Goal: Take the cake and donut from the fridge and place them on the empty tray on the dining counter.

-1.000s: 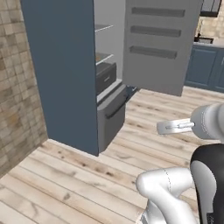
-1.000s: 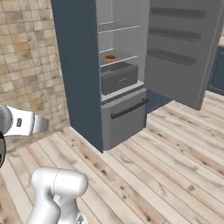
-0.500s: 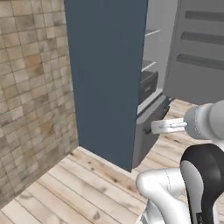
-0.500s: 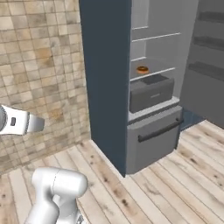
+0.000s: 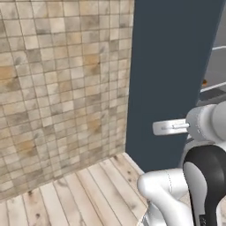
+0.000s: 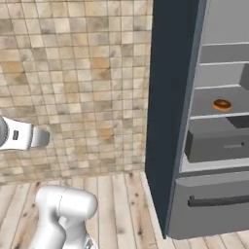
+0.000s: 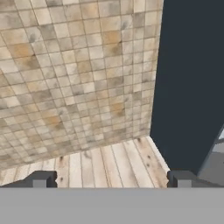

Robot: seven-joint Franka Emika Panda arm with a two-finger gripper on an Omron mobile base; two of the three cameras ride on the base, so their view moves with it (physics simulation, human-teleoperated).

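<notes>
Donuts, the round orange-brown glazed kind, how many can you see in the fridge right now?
1. The round orange-brown glazed donut lies on a light grey shelf inside the slate-grey fridge, above the dark drawer. Others may be hidden.

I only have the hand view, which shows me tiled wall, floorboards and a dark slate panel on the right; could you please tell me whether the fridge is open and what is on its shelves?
Observer: Yes, the fridge is open; the right base view looks in at its light grey shelves.
Operator: Thank you. Is the donut visible in there?
Observer: Yes, the donut lies on a shelf just above a dark grey drawer.
Operator: And the cake?
Observer: I cannot pick it out; a dark shape at the picture's right edge is cut off.
Operator: Is the gripper holding anything?
Observer: No, the gripper is open, fingertips wide apart and empty.
</notes>
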